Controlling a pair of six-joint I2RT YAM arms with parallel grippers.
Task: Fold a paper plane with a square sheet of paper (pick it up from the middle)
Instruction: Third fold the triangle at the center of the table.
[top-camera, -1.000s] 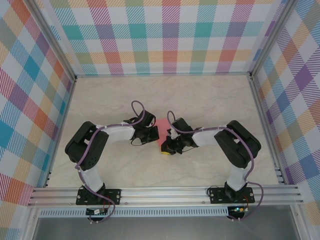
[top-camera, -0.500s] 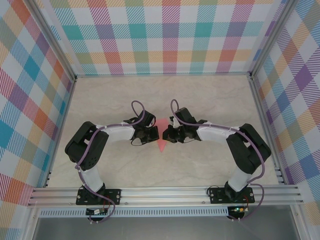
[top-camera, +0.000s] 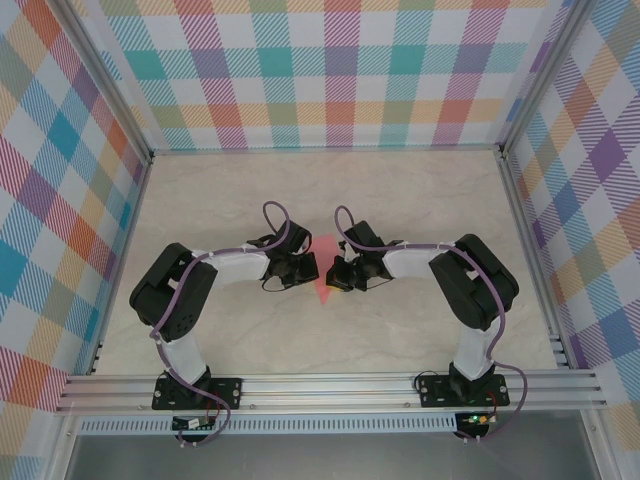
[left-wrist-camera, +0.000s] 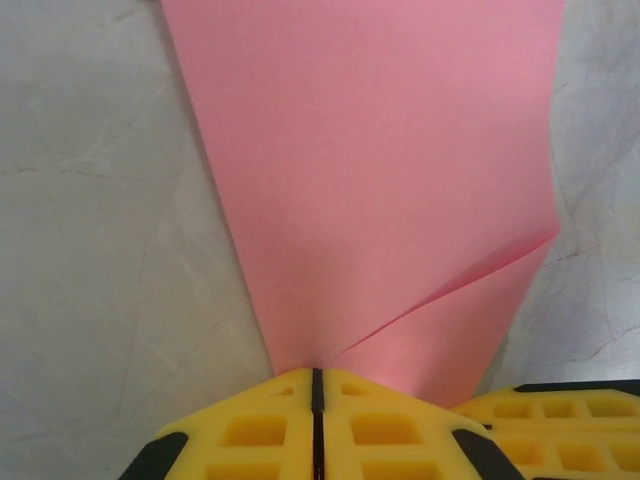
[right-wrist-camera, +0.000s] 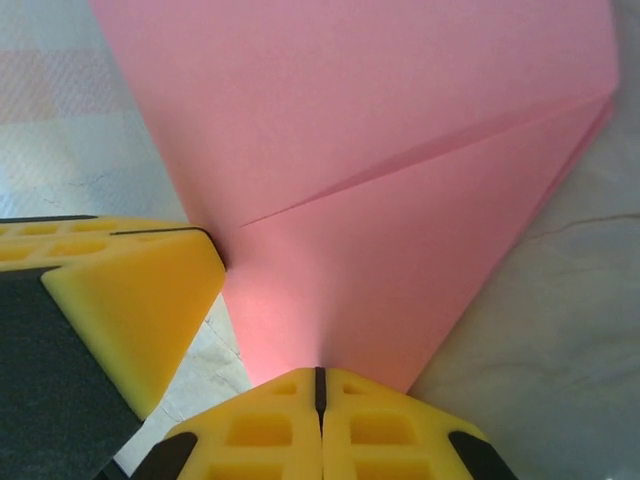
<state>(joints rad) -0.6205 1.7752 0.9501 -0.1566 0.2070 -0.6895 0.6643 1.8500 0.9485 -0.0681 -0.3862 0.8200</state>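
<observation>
The square sheet of paper (top-camera: 323, 285) is salmon pink and folded to a narrow wedge whose point faces the near edge, on the table between my two grippers. In the left wrist view the paper (left-wrist-camera: 380, 150) shows a slanted fold flap, and its narrow end runs into my left gripper (left-wrist-camera: 316, 372), whose closed yellow jaws press on top of it. My right gripper (right-wrist-camera: 320, 372) likewise presses, shut, on top of the paper (right-wrist-camera: 400, 140) from the opposite side. The two grippers (top-camera: 306, 268) (top-camera: 340, 274) nearly touch across the sheet.
The pale marble tabletop (top-camera: 420, 200) lies all around, bounded by checked walls (top-camera: 330, 70) and a metal rail (top-camera: 330, 385) at the near edge. A finger of the left gripper (right-wrist-camera: 130, 290) crowds the left of the right wrist view.
My right gripper slid back from nearer the front edge to sit level with the left one. The paper now shows as a downward-pointing wedge between them. The left arm has stayed put.
</observation>
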